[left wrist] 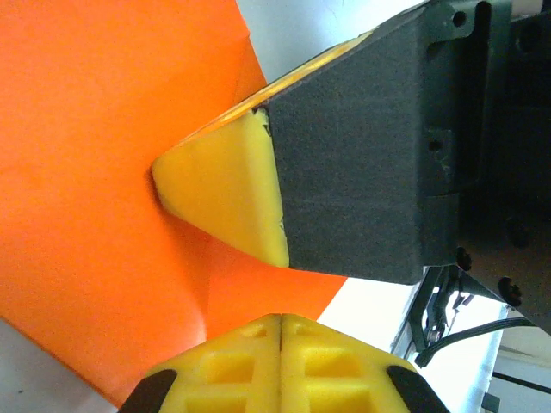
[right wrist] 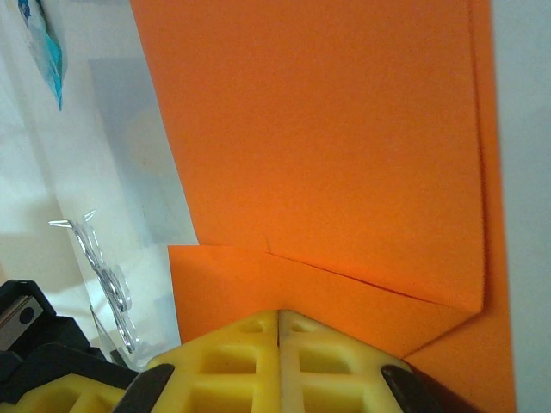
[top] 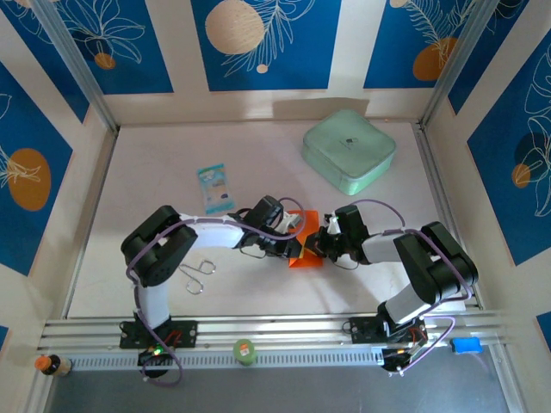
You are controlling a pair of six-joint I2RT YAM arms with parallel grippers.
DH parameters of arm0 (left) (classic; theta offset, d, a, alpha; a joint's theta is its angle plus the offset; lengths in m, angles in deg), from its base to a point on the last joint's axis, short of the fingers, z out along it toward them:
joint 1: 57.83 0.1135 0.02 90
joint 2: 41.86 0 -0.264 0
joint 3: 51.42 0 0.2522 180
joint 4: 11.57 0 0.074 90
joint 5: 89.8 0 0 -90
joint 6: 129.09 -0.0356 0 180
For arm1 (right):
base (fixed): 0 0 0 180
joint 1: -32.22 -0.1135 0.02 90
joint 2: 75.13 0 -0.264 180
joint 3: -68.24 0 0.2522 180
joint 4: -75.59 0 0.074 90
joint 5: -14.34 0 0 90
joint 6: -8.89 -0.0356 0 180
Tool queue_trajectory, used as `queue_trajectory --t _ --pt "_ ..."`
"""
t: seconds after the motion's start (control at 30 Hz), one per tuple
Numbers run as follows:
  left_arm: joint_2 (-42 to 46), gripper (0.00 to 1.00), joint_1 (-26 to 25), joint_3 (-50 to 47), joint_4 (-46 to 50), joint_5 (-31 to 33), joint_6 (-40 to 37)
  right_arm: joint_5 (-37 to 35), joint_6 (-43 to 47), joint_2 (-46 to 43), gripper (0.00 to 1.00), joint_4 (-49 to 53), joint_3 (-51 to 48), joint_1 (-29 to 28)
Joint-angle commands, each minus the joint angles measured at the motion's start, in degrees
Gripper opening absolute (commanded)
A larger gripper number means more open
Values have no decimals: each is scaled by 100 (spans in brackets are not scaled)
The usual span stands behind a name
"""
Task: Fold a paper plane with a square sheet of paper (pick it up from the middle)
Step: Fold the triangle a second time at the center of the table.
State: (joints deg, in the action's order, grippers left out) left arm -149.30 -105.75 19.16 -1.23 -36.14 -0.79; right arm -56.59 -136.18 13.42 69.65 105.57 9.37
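Square sheet of paper [top: 303, 258] creased, on white table [top: 155, 189]; left tool [left wrist: 280, 323], right tool [right wrist: 278, 317] both closed; blue-patterned walls [top: 267, 43].

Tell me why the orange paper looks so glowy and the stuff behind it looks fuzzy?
Left wrist view: the orange paper is close and brightly lit, so it glows. Right wrist view: its folds show as thin dark lines; the packet and wire clip behind are blurry. Top view: soft grey shadows lie on the table.

The table [top: 275, 297] lies open near centre; box [top: 349, 151] blocks far right, packet [top: 215, 188] and wire hook [top: 198, 274] left.
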Motion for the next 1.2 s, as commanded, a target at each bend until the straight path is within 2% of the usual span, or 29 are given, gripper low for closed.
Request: queue_trajectory --t 0.0,0.37,1.17 --pt "10 0 -34 71 37 23 -63 -312 87 39 0 594 -107 -18" --pt "-285 2 -33 155 196 -199 -160 -325 83 22 0 633 -100 -18" --pt "-258 3 -38 -251 288 -400 -219 -369 126 66 0 697 -89 9"
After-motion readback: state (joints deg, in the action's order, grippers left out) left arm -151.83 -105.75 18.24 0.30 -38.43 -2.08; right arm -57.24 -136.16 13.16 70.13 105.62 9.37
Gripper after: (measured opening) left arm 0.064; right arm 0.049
